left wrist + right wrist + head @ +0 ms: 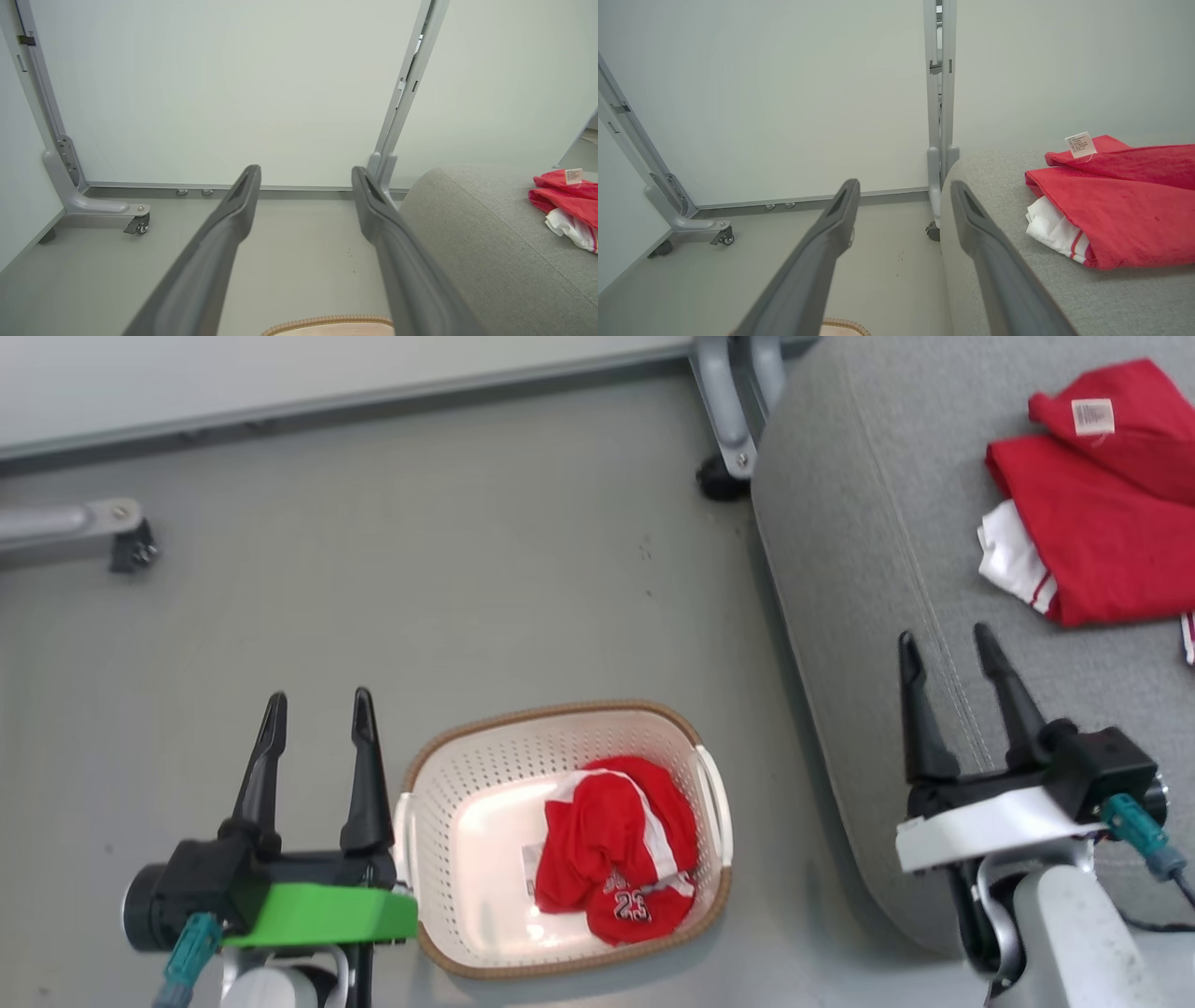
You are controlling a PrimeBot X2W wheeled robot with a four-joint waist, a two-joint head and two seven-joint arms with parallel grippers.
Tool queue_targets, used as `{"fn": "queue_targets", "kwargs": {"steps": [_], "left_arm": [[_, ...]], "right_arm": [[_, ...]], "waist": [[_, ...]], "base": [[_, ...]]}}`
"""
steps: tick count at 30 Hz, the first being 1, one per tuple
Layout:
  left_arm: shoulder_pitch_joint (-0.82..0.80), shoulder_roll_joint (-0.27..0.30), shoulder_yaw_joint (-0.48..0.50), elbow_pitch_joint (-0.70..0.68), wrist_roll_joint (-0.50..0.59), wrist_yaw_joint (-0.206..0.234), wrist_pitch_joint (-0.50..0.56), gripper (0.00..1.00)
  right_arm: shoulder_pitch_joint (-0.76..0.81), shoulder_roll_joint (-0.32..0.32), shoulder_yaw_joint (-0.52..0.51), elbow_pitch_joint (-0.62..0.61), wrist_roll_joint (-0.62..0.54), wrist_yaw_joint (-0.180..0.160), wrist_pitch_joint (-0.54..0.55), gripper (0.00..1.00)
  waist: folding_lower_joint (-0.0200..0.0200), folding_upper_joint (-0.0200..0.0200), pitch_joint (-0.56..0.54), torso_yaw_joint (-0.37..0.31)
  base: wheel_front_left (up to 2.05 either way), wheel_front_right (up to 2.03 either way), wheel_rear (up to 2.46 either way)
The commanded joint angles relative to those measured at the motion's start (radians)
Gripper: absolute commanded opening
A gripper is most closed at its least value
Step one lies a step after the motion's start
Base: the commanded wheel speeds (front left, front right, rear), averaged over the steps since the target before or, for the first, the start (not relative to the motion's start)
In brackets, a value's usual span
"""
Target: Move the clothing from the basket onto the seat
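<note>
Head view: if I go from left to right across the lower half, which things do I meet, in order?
Left gripper → basket with a red garment inside → left edge of the seat → right gripper, over the seat.

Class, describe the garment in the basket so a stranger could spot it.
Left of the big grey seat, a cream perforated basket stands on the floor. A crumpled red garment lies inside. Unlike the red clothing on the seat, it shows number 23.
</note>
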Motion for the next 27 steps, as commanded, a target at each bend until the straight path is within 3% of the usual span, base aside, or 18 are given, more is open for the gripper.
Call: {"fn": "queue_targets", "kwargs": {"steps": [1,7,15,27], "left_arm": [[0.036,0.001,0.008,-0.009,-0.009,0.002,0.000,1.00],[0.120,0.001,0.003,-0.032,0.017,0.000,0.000,1.00],[0.207,0.001,0.000,-0.016,0.029,0.015,0.000,1.00],[0.223,0.001,0.018,0.032,0.078,-0.006,0.000,1.00]], "right_arm": [[0.032,-0.002,0.016,-0.004,-0.003,-0.002,-0.003,1.00],[0.119,-0.004,0.076,-0.060,0.000,-0.002,-0.003,1.00],[0.230,0.002,0.061,-0.058,-0.018,-0.002,-0.003,1.00],[0.247,0.011,0.067,-0.023,-0.022,-0.002,-0.003,1.00]], "waist": [[0.0001,0.0000,-0.134,0.103],[0.0001,0.0000,-0.206,0.125],[0.0001,0.0000,-0.261,0.121],[0.0001,0.0000,-0.293,0.107]], "base": [[0.00,0.00,0.00],[0.00,0.00,0.00],[0.00,0.00,0.00],[0.00,0.00,0.00]]}}
